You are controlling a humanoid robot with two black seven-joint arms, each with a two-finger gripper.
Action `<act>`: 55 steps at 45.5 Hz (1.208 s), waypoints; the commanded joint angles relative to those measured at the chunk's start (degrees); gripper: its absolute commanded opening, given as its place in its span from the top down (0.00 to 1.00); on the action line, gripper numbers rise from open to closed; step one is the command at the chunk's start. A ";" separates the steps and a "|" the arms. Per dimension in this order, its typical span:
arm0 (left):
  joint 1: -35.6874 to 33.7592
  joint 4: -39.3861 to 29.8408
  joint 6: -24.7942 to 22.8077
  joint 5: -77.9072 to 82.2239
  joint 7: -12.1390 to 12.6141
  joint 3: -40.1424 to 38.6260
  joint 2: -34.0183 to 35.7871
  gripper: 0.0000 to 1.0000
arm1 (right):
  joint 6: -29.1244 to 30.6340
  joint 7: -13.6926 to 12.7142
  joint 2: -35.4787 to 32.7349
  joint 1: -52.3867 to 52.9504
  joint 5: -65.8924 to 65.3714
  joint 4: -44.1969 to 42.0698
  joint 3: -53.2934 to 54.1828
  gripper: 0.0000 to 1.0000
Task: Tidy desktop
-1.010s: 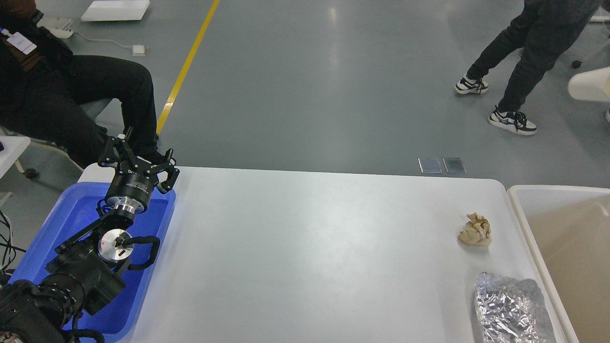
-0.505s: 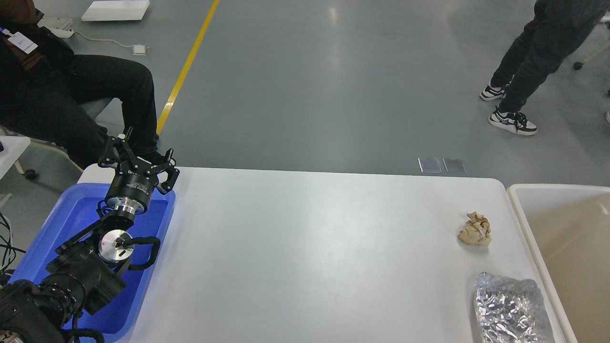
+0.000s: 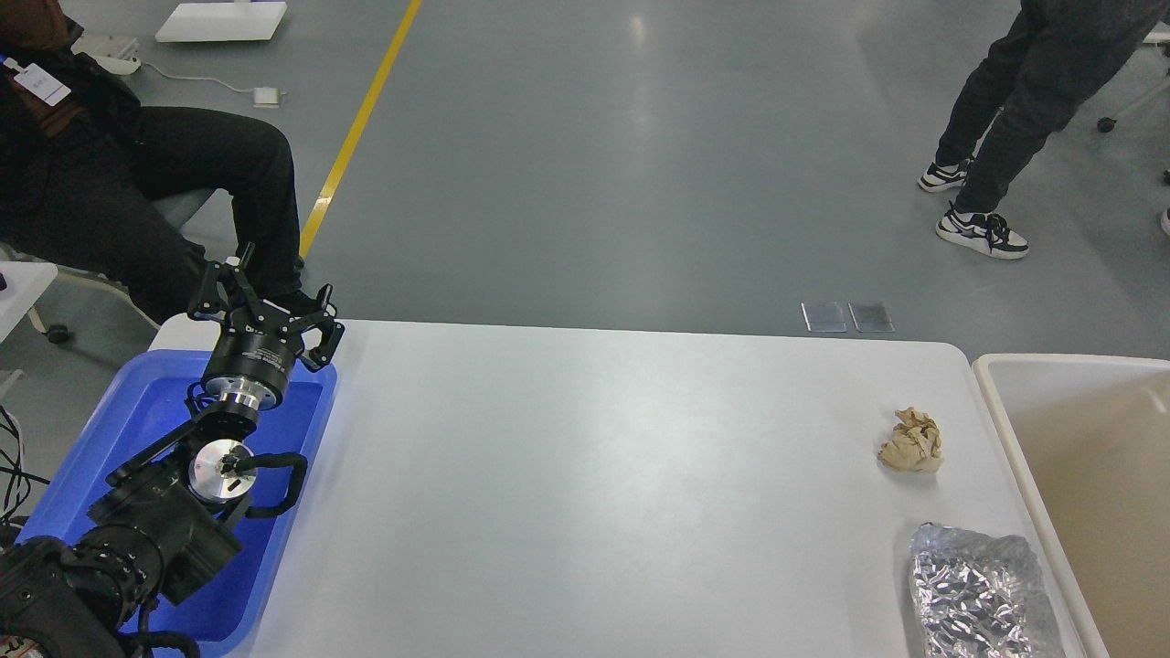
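The white desktop (image 3: 585, 475) fills the middle of the head view. A crumpled beige paper ball (image 3: 912, 442) lies near its right edge. A crinkled silver foil bag (image 3: 983, 594) lies in front of the paper ball, at the near right corner. My left gripper (image 3: 265, 297) is open and empty, held above the far end of the blue tray (image 3: 137, 411) at the left, far from both pieces of litter. My right gripper is out of view.
A beige rimmed bin (image 3: 1005, 411) stands just past the desktop's right edge. A seated person (image 3: 137, 183) is behind the blue tray at the left. Another person (image 3: 1015, 119) stands on the floor at the far right.
My left arm has not moved. The standing person at the far right has shifted their feet. The paper ball and foil bag lie as before.
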 commanded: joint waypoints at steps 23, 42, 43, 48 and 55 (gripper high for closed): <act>0.00 0.00 0.03 0.00 0.00 0.00 0.00 0.00 | -0.46 0.06 2.06 -0.17 0.06 1.41 0.21 0.00; 0.00 0.00 0.03 0.00 0.00 0.00 0.00 0.00 | -0.46 0.41 -3.56 15.47 0.06 13.18 6.88 0.00; 0.00 0.00 0.03 0.00 0.00 0.00 0.00 0.00 | -0.46 0.41 -4.26 16.53 0.06 14.33 7.76 0.00; 0.00 0.00 0.03 0.00 0.00 0.00 0.00 0.00 | -0.19 0.41 -9.35 21.62 0.06 21.61 11.54 0.00; 0.00 0.00 0.03 0.00 0.00 0.00 0.00 0.00 | 0.25 0.41 -17.88 29.36 0.06 35.59 18.12 0.00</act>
